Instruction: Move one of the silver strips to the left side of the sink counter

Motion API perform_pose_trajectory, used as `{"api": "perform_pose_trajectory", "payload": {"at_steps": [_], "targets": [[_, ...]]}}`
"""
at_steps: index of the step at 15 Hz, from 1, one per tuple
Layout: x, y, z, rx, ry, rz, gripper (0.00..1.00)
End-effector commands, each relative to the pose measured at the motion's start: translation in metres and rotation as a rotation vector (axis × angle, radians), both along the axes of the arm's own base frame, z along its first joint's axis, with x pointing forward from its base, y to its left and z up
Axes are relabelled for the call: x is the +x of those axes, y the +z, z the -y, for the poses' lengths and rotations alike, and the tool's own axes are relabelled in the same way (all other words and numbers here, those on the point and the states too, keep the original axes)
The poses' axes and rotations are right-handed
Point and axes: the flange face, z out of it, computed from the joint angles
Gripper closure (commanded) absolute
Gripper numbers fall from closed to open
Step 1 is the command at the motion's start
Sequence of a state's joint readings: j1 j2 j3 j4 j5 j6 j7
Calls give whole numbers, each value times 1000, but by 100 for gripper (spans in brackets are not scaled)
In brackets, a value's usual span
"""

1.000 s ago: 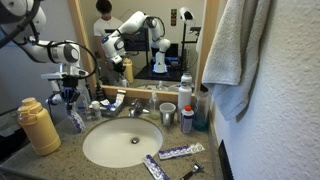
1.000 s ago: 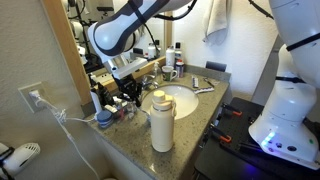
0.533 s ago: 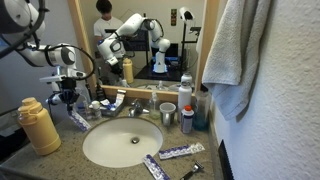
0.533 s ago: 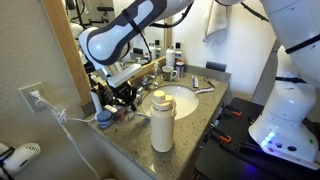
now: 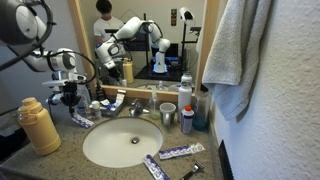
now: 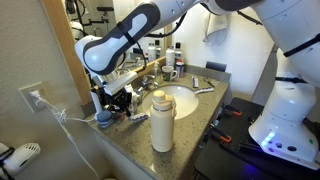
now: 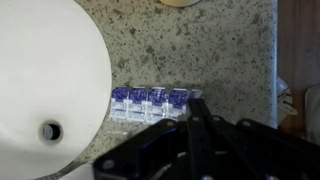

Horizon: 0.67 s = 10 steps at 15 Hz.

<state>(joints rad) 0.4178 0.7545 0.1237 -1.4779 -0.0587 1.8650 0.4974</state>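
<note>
My gripper (image 5: pixel 70 103) hangs over the left side of the speckled sink counter (image 5: pixel 35 165), beside the round white basin (image 5: pixel 122 140). In the wrist view its dark fingers (image 7: pixel 192 100) are closed together on the right end of a silver strip (image 7: pixel 150 101) with blue print. The strip hangs slanted down to the counter (image 7: pixel 180 50) next to the basin rim (image 7: pixel 50 80). The strip also shows in both exterior views (image 5: pixel 79 121) (image 6: pixel 139 117), below the gripper (image 6: pixel 120 103). Two more strips (image 5: pixel 180 152) (image 5: pixel 153 167) lie at the front right of the basin.
A yellow bottle (image 5: pixel 38 125) (image 6: pixel 162 120) stands at the counter's left front. A black-handled razor (image 5: pixel 192 171) lies by the other strips. The faucet (image 5: pixel 135 108), a cup (image 5: pixel 167 113) and bottles (image 5: pixel 186 100) line the back. A towel (image 5: pixel 235 50) hangs at the right.
The arm has moved down and the strip, which hung slanted from the gripper, now hangs flatter over the counter beside the basin.
</note>
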Motion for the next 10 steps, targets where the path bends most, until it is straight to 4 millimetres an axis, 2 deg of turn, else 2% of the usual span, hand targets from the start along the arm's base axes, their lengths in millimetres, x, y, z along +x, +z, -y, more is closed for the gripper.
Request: {"api": "perform_pose_trajectory", "payload": {"at_steps": [1, 10], "targets": [[10, -12, -2, 2, 35, 28, 100], [18, -26, -14, 30, 77, 40, 100]]}}
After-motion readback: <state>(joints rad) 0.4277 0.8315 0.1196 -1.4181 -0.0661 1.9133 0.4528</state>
